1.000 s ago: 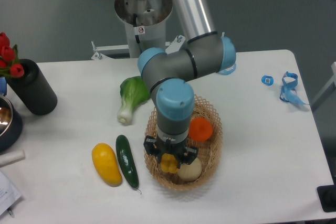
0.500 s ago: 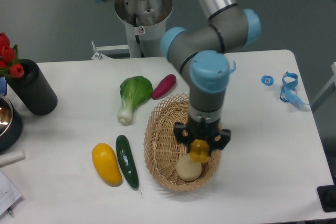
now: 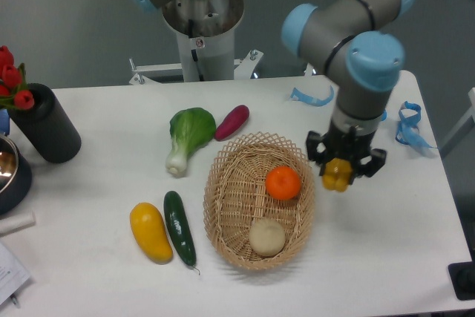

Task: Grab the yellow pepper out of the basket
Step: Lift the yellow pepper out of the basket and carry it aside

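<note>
One small blocky bright-yellow pepper (image 3: 336,174), clamped between the black fingers of the end effector (image 3: 344,168), hanging above the white worktop (image 3: 386,243) just right of one oval tan wicker basket (image 3: 231,206). In the basket: one orange (image 3: 283,182), one pale round fruit (image 3: 266,237). On the worktop left of it: one smooth yellow oval fruit (image 3: 151,231), one dark green cucumber (image 3: 179,228), one green bok choy (image 3: 187,134), one purple-red sweet potato (image 3: 232,122).

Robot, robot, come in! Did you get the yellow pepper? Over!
Gripper shut on the yellow pepper. Pepper held outside the basket, to its right above the table. Nothing in the way.
</note>
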You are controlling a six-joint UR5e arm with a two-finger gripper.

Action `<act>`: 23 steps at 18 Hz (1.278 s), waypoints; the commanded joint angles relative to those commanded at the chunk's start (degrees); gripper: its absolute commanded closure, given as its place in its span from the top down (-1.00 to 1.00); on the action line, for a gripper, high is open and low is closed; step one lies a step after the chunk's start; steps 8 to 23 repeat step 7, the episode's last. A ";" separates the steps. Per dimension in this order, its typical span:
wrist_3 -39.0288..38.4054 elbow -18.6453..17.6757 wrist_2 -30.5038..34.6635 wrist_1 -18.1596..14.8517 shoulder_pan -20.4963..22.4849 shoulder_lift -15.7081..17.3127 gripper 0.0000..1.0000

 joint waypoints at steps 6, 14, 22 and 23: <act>6.50 0.79 0.09 -0.88 3.87 -0.26 -0.80; 7.56 0.79 0.09 -0.79 4.57 -0.26 -0.80; 7.56 0.79 0.09 -0.79 4.57 -0.26 -0.80; 7.56 0.79 0.09 -0.79 4.57 -0.26 -0.80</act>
